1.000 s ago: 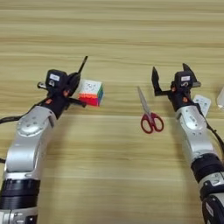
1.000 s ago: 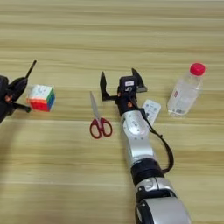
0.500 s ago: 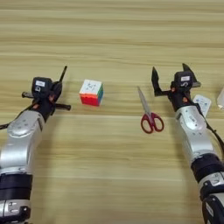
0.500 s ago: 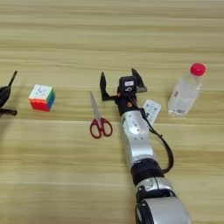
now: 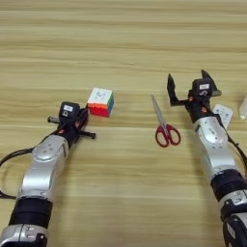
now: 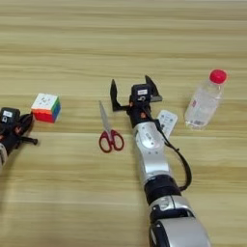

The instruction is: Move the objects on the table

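The multicoloured puzzle cube [image 5: 101, 102] rests on the wooden table [image 5: 120, 43], left of centre. My left gripper [image 5: 88, 124] lies just below and left of the cube, shut, its two thin fingers pointing toward the cube without touching it. Red-handled scissors [image 5: 164, 126] lie shut in the middle, blades pointing away. Right of them my right gripper [image 5: 189, 83] is raised with its fingers wide open and nothing between them. The white remote control [image 6: 166, 121] lies beside that arm's wrist. The clear red-capped bottle [image 6: 205, 101] stands further right. No pen is in view.
My right forearm [image 6: 150, 159] runs from the bottom edge up between the scissors and the remote. A black cable [image 6: 182, 166] loops off its right side. My left forearm [image 5: 43, 166] comes in from the bottom left.
My left gripper drew away from the cube to the left, then came back lower, near the cube's front left corner. The cube stayed put. The right arm has not moved.
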`<state>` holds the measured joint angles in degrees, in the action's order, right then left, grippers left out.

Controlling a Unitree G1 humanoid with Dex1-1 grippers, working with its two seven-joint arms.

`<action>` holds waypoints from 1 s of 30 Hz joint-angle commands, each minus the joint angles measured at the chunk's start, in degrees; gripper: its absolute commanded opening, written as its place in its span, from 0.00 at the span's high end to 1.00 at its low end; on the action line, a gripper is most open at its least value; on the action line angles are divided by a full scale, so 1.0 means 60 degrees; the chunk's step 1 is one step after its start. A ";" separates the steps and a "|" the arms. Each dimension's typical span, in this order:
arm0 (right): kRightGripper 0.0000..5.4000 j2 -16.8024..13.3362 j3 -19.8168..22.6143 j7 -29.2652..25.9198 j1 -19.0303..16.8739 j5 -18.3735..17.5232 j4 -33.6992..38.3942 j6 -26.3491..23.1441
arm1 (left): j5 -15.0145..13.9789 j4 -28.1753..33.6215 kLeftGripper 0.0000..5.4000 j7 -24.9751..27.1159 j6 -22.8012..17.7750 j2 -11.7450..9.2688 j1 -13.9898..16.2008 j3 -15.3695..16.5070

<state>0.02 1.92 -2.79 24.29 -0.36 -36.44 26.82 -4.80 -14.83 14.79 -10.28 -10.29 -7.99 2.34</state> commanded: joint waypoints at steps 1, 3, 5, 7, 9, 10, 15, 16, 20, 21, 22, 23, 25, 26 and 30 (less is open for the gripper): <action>0.00 -0.0005 0.0026 0.0077 0.0051 0.0020 -0.0038 -0.0050 | 0.0145 -0.0135 0.96 -0.0049 0.0085 0.0136 0.0174 -0.0232; 0.00 -0.0004 0.0028 0.0077 0.0054 0.0024 -0.0039 -0.0051 | 0.0148 -0.0123 0.96 -0.0038 0.0090 0.0141 0.0198 -0.0276; 0.00 -0.0002 0.0029 0.0081 0.0052 0.0029 -0.0033 -0.0051 | 0.0116 -0.0161 0.96 -0.0069 0.0114 0.0121 0.0175 -0.0227; 0.00 -0.0002 0.0031 0.0082 0.0045 0.0032 -0.0022 -0.0053 | 0.0093 -0.0170 0.96 -0.0093 0.0128 0.0108 0.0167 -0.0192; 0.00 -0.0007 0.0034 0.0076 0.0040 0.0034 -0.0016 -0.0055 | 0.0093 -0.0113 0.96 -0.0098 0.0131 0.0134 0.0200 -0.0223; 0.00 -0.0008 0.0035 0.0075 0.0040 0.0036 -0.0016 -0.0055 | 0.0092 -0.0101 0.96 -0.0097 0.0133 0.0143 0.0208 -0.0233; 0.00 -0.0008 0.0036 0.0078 0.0039 0.0041 -0.0014 -0.0056 | 0.0086 -0.0165 0.96 -0.0174 0.0169 0.0143 0.0174 -0.0173; 0.00 -0.0009 0.0035 0.0077 0.0039 0.0043 -0.0016 -0.0056 | 0.0081 -0.0201 0.96 -0.0202 0.0183 0.0124 0.0152 -0.0134; 0.00 -0.0015 0.0039 0.0074 0.0052 0.0045 -0.0044 -0.0052 | 0.0071 -0.0278 0.96 -0.0291 0.0206 0.0025 0.0102 0.0016; 0.00 -0.0018 0.0040 0.0073 0.0057 0.0045 -0.0054 -0.0050 | 0.0066 -0.0283 0.96 -0.0306 0.0210 0.0003 0.0104 0.0054; 0.00 -0.0021 0.0042 0.0071 0.0062 0.0044 -0.0064 -0.0051 | 0.0059 -0.0297 0.96 -0.0313 0.0222 -0.0017 0.0105 0.0090; 0.00 -0.0023 0.0043 0.0070 0.0065 0.0045 -0.0070 -0.0053 | 0.0044 -0.0344 0.96 -0.0335 0.0245 -0.0043 0.0101 0.0151; 0.00 -0.0028 0.0045 0.0066 0.0067 0.0045 -0.0079 -0.0056 | 0.0032 -0.0447 0.96 -0.0374 0.0294 -0.0075 0.0096 0.0245; 0.00 -0.0031 0.0047 0.0062 0.0066 0.0043 -0.0082 -0.0055 | 0.0037 -0.0483 0.96 -0.0377 0.0316 -0.0077 0.0101 0.0268; 0.00 -0.0042 0.0058 0.0043 0.0063 0.0039 -0.0084 -0.0057 | 0.0114 -0.0520 0.96 -0.0352 0.0367 0.0010 0.0149 0.0157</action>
<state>-0.03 2.15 -2.79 24.29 -0.12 -36.45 26.82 -4.73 -16.94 12.87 -7.60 -10.28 -7.63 3.90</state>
